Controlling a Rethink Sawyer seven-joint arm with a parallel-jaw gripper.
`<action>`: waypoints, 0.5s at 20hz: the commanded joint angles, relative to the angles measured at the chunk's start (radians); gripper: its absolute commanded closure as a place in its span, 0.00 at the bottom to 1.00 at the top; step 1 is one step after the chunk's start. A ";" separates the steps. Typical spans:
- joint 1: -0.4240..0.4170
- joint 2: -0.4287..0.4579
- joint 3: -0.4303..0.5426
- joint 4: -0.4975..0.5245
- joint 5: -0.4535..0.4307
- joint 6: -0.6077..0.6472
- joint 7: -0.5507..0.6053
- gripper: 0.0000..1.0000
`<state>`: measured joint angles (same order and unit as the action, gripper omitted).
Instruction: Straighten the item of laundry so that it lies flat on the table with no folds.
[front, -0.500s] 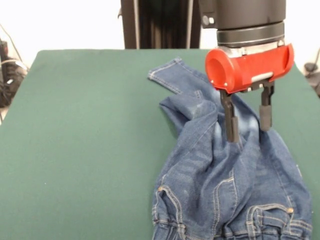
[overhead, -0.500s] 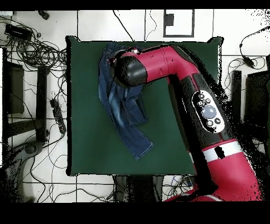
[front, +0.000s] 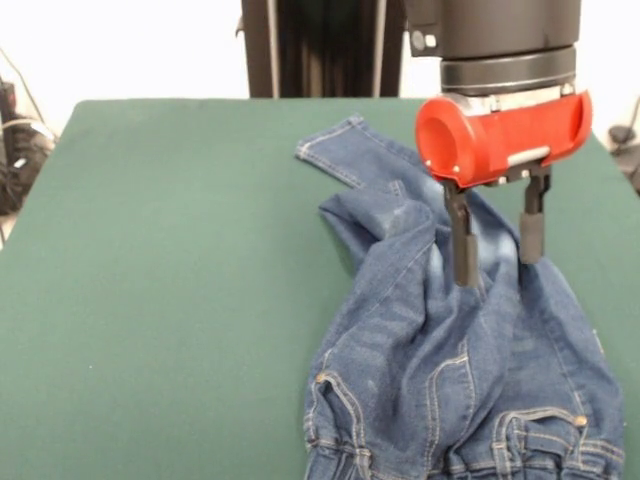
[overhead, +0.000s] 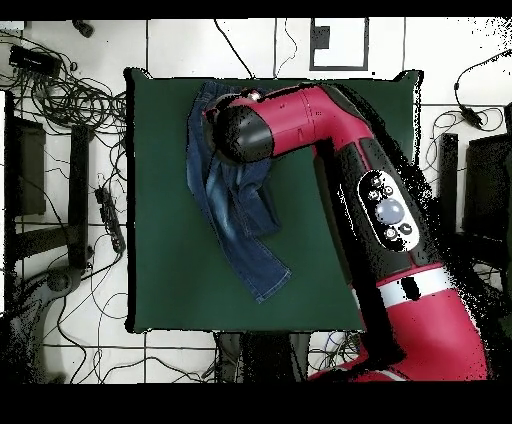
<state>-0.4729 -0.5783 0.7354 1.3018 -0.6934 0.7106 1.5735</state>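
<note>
The blue denim jeans (front: 440, 370) lie crumpled on the right half of the dark green table (front: 180, 260). The waistband is at the near edge. One leg runs toward the far side and is folded over, its hem (front: 330, 145) turned left. My gripper (front: 498, 268) hangs from the red wrist just over the middle of the jeans, open, with nothing between its black fingers (front: 463, 245). I cannot tell whether the tips touch the cloth. In the overhead view the jeans (overhead: 240, 215) lie under the arm's head (overhead: 245, 130), which hides the gripper, on the table (overhead: 165, 270).
The robot's pedestal (front: 310, 45) stands behind the table's far edge. The jeans reach close to the table's right and near edges in the front view. Cables (overhead: 70, 100) and dark stands (overhead: 25, 165) lie on the floor beside the table.
</note>
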 joint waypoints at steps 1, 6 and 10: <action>0.032 -0.084 -0.136 0.065 -0.007 0.197 -0.026 0.00; 0.013 -0.070 -0.138 0.080 0.025 0.262 -0.095 0.00; -0.011 -0.059 -0.142 0.094 0.039 0.359 -0.169 0.00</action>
<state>-0.4901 -0.6630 0.6439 1.3040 -0.6789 0.8583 1.5735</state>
